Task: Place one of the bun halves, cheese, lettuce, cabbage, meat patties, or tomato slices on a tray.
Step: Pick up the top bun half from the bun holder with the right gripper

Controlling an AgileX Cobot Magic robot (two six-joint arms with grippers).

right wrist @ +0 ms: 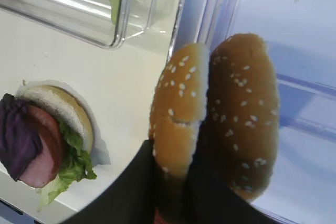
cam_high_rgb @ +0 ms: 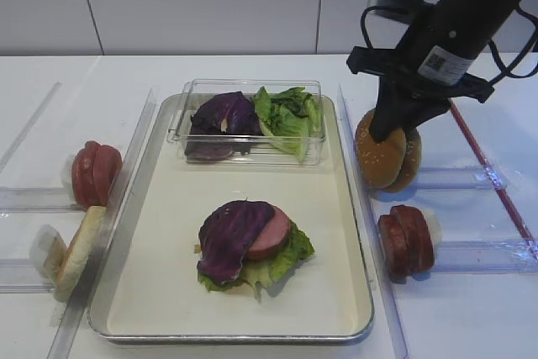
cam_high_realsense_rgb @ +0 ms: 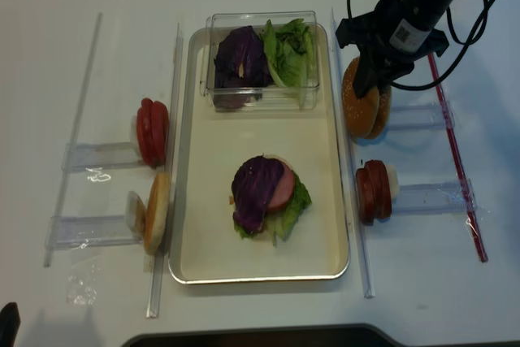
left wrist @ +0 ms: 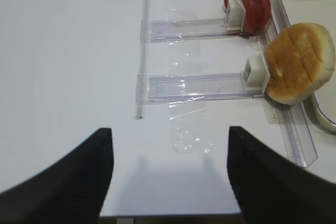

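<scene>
One stack: on the tray point(cam_high_rgb: 353, 313) a pale bun base, lettuce point(cam_high_rgb: 286, 260), meat patty and cabbage point(cam_high_rgb: 229, 239) already lie.
Bun top point(right wrist: 178, 114): upright in rack beside its twin, off the tray.
Right tool point(right wrist: 173, 195): clamped on bun top; lift and placing remain.
Left tool point(left wrist: 168, 177): spread, empty, above worktop.

The right gripper point(right wrist: 173, 195) hides the sesame bun's point(right wrist: 178, 119) upper edge.

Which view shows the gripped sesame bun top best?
Right wrist: the sesame bun top shows large, with the right gripper shut on its upper edge and its twin beside it. The realsense and exterior high views show it small and partly hidden behind the gripper. Left wrist doesn't show it.
</scene>
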